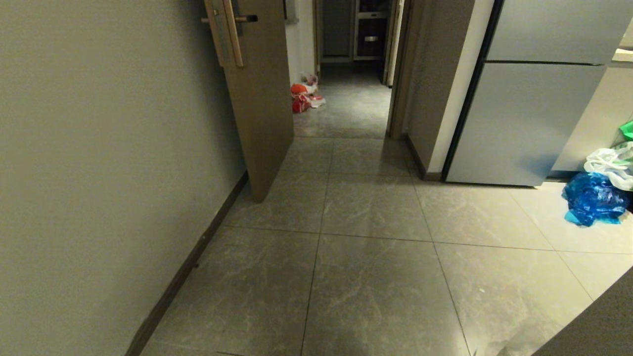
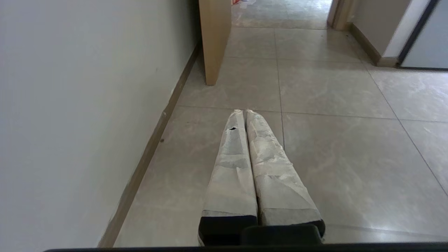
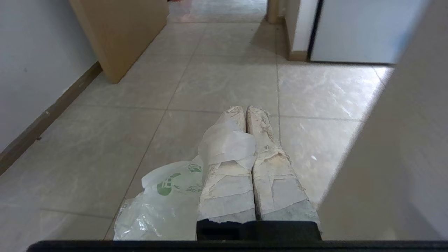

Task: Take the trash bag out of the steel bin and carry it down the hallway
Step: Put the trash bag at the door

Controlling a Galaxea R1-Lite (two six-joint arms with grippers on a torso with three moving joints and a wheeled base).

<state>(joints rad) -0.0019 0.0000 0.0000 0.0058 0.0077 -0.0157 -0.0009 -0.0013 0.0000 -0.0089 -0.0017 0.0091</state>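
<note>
Grey marble-veined tiles of the hallway (image 1: pixel 376 277) run ahead between a plain cream wall (image 1: pixel 99 173) with dark skirting on the robot's left and a tall grey fridge (image 1: pixel 524 113) on its right. A wooden door (image 1: pixel 257 99) stands open against the wall, and past it a red bag (image 1: pixel 299 98) lies on the floor by the far doorway. A blue bag (image 1: pixel 593 199) and a white bag (image 1: pixel 612 165) lie together at the floor's right edge, beside the fridge. The right claw (image 3: pixel 246 111) is closed, its 2 tape-wrapped fingers pressed together, and a handle loop of the trash bag (image 3: pixel 164 199) drapes over one finger; the bag hangs just beside that claw above the tiles. The left claw (image 2: pixel 245 112) is closed on nothing, near the left skirting.
</note>
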